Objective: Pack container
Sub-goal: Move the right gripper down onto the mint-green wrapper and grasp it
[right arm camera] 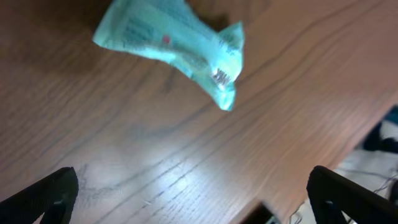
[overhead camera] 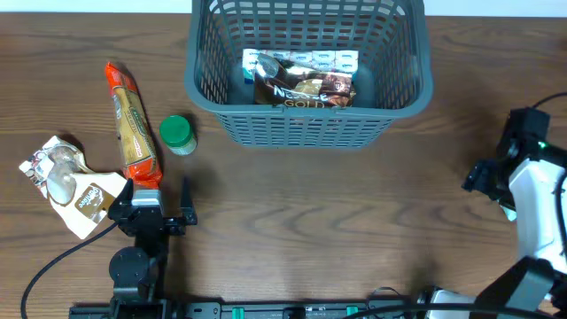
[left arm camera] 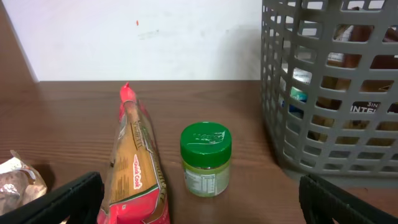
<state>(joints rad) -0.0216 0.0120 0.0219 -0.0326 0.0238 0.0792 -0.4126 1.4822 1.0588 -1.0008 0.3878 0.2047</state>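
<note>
Black fingertips (left arm camera: 68, 199) of the left gripper (overhead camera: 159, 202) are seen at both lower corners of the left wrist view, spread wide with nothing held. Between them, toward 12 o'clock, a small jar (left arm camera: 205, 158) with a green lid is stood upright. Its label print is too small to be read. Just at its 9 o'clock a long red-orange biscuit packet (left arm camera: 134, 174) is laid. The slanted white lettering on its side cannot be made out with certainty. A crumpled white wrapper (overhead camera: 66, 182) is found at the table's 9 o'clock.

The container (overhead camera: 310, 124) is placed at the table's 12 o'clock, at 2 o'clock from the jar and apart from it. Inside, a brown Nescafé packet (overhead camera: 306, 91) marked "GOLD" is laid beside a white-and-blue packet (overhead camera: 301, 62). "3IN" is glimpsed through the lattice in the left wrist view.

The right gripper (right arm camera: 193, 174) is held wide open over bare wood at the table's 3 o'clock. A teal packet (right arm camera: 174, 46) is seen at its 12 o'clock, its print blurred.
</note>
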